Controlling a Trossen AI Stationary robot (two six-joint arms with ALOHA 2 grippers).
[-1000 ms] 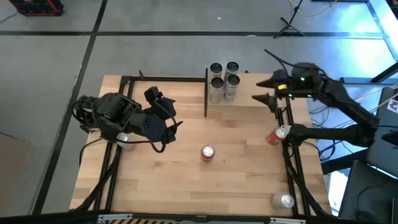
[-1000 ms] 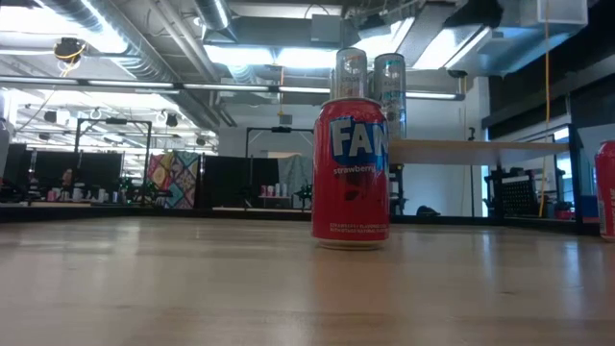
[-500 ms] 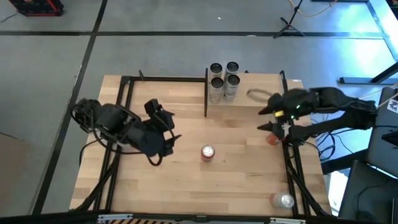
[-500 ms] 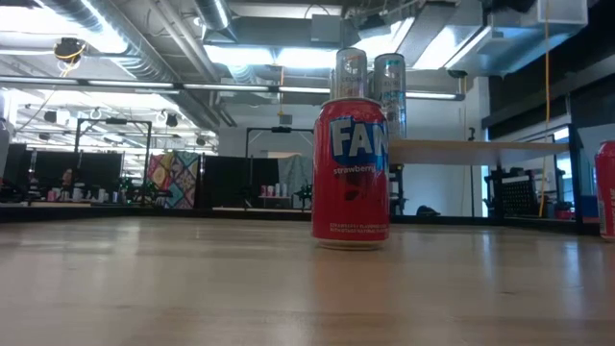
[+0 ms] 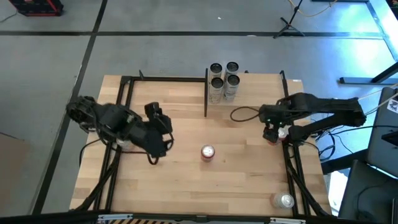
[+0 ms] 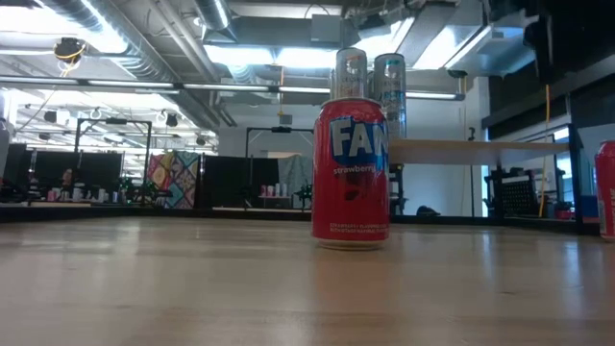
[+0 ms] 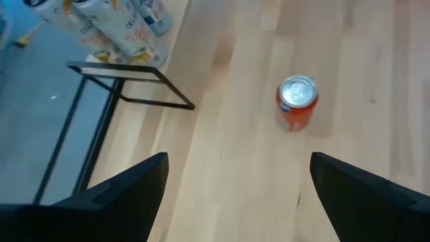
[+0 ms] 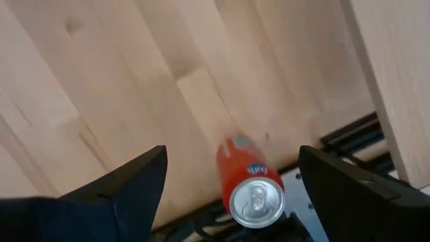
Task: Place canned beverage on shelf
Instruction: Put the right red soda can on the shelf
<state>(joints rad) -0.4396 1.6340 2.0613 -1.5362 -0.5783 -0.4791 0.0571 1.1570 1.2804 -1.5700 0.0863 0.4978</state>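
A red strawberry soda can (image 5: pixel 207 152) stands upright mid-table; it also shows in the low view (image 6: pixel 351 173) and the left wrist view (image 7: pixel 296 101). A second red can (image 8: pixel 248 185) stands upright by the table's right edge, mostly hidden under my right gripper in the high view. The light wood shelf (image 5: pixel 261 87) on black posts stands at the far right. My left gripper (image 5: pixel 163 138) hovers open to the left of the middle can. My right gripper (image 5: pixel 272 126) hovers open above the second can, its fingers wide on either side of it in the right wrist view.
Several silver cans (image 5: pixel 224 78) stand on the shelf's left end. They also show in the low view (image 6: pixel 370 72). A silver-topped can (image 5: pixel 284 200) stands at the near right corner. Black frame rails (image 5: pixel 291 168) run along the table's left and right sides.
My right gripper has swung from over the shelf's right end toward the table's near edge, and now stands over the red can at the right edge. My left gripper has drifted a little toward the near edge. No can has moved.
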